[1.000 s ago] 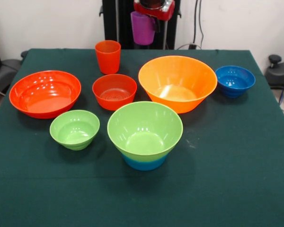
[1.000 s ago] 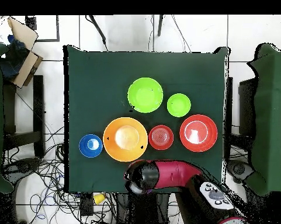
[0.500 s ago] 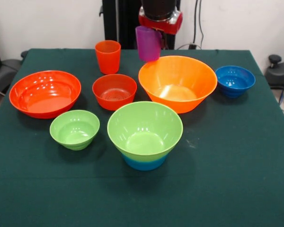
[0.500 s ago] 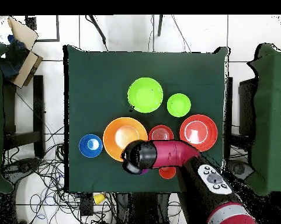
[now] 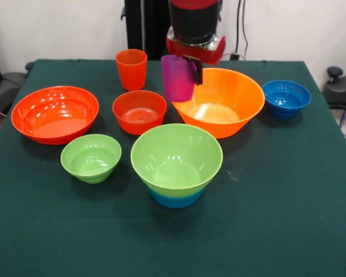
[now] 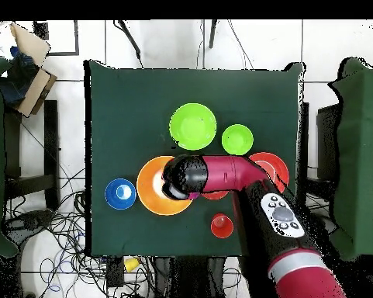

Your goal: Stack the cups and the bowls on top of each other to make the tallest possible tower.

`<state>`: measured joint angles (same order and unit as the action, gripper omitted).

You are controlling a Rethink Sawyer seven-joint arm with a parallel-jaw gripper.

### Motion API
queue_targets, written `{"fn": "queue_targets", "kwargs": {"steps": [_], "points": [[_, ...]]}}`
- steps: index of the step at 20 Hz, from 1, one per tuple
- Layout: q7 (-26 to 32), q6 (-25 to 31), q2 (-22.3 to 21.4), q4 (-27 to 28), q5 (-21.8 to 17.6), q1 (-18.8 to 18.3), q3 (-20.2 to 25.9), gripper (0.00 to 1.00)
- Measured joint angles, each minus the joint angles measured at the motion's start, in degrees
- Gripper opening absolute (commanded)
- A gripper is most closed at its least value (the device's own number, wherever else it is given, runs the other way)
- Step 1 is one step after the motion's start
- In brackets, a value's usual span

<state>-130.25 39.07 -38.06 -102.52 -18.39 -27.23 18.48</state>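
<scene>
One red and black arm (image 6: 243,177) reaches in over the table (image 5: 277,219), its round head hanging above the gap between the large yellow-orange bowl (image 5: 219,101) and the medium red-orange bowl (image 5: 139,111); in the overhead view we see the arm bent at an elbow and lying across the medium and large red-orange bowls. We see the gripper (image 5: 190,68) pinching the rim of the purple cup (image 5: 176,78), one dark finger (image 5: 196,68) showing on the cup's outer wall, and the cup hangs upright off the cloth, just beside the yellow-orange bowl's rim. We read the cup as a smooth, slightly translucent tapered tumbler. An orange-red cup (image 5: 131,68) of the same shape stands upright near the table's far edge. All the bowls are glossy round plastic: the large red-orange bowl (image 5: 55,113) is wide and shallow with faint rings inside, near the left edge; the dark blue bowl (image 5: 286,98) is small and stepped, near the right edge. The tower (image 5: 176,164) stands toward the middle: a large light green bowl (image 5: 176,154) nested on a light blue bowl (image 5: 176,199). We find the small light green bowl (image 5: 91,157) just beside it. A dark green matte cloth covers the table.
</scene>
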Motion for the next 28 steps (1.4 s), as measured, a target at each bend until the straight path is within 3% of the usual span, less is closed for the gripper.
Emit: {"fn": "queue_targets", "kwargs": {"steps": [8,16,23,28], "points": [[0.0,4.01,4.07,10.86,0.63,2.9,-0.1,0.0],[0.0,6.67,11.75,21.52,2.33,4.57,-0.1,0.0],[0.0,9.03,17.13,27.18,2.37,4.66,-0.1,0.0],[0.0,11.25,18.43,28.65,2.83,4.66,-0.1,0.0]]}}
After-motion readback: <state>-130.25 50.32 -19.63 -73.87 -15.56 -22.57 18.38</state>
